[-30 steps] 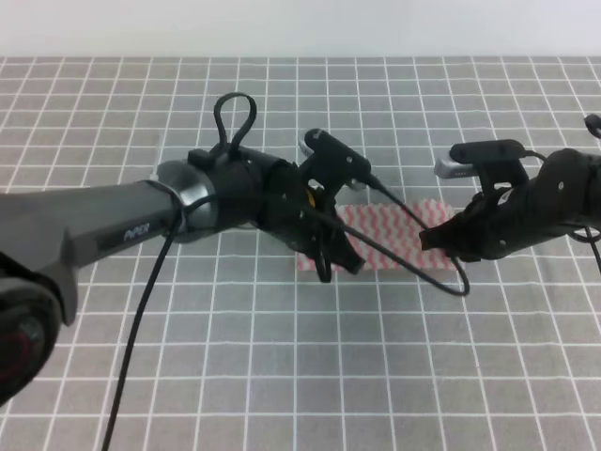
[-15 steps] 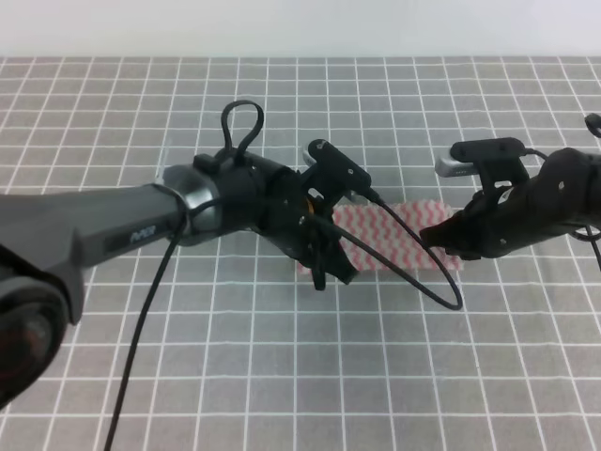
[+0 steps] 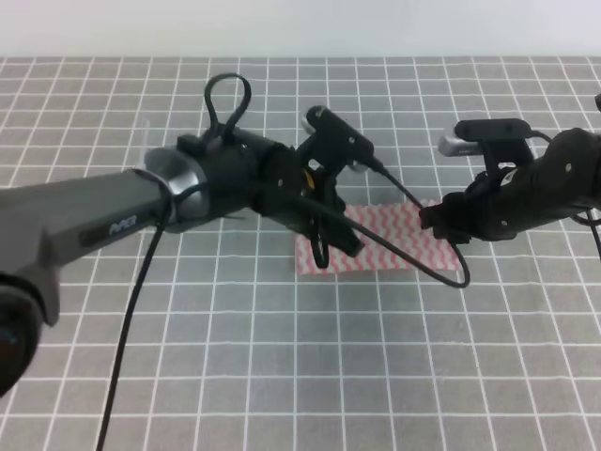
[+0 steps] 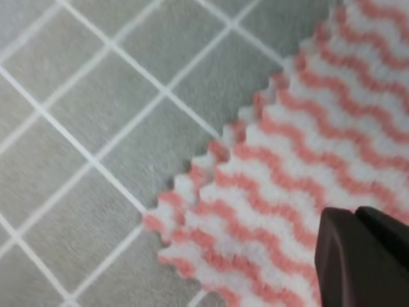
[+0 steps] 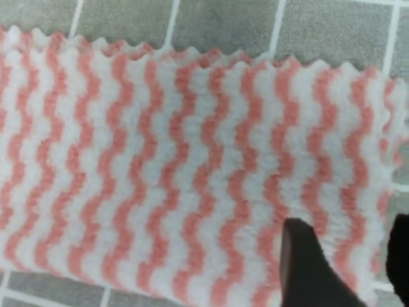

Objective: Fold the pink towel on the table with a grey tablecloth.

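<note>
The pink towel (image 3: 385, 240) lies as a flat strip on the table with a grey tablecloth (image 3: 282, 357). Its edges show two layers in both wrist views. My left gripper (image 3: 325, 252) hovers over the towel's left end. In the left wrist view its dark fingertips (image 4: 363, 256) press together above the towel (image 4: 300, 166), near a corner, with nothing seen between them. My right gripper (image 3: 439, 222) is at the towel's right end. There its two fingers (image 5: 307, 262) stand apart with the towel's (image 5: 160, 160) right edge between them.
White grid lines cover the grey cloth (image 4: 83, 121) all round the towel. A black cable (image 3: 427, 268) loops from the left arm across the towel's front. The table's far edge meets a white wall (image 3: 300, 28).
Both arms have shifted slightly back and up from the towel. The right gripper has drawn off the towel's right end, and the towel still lies in the same place.
</note>
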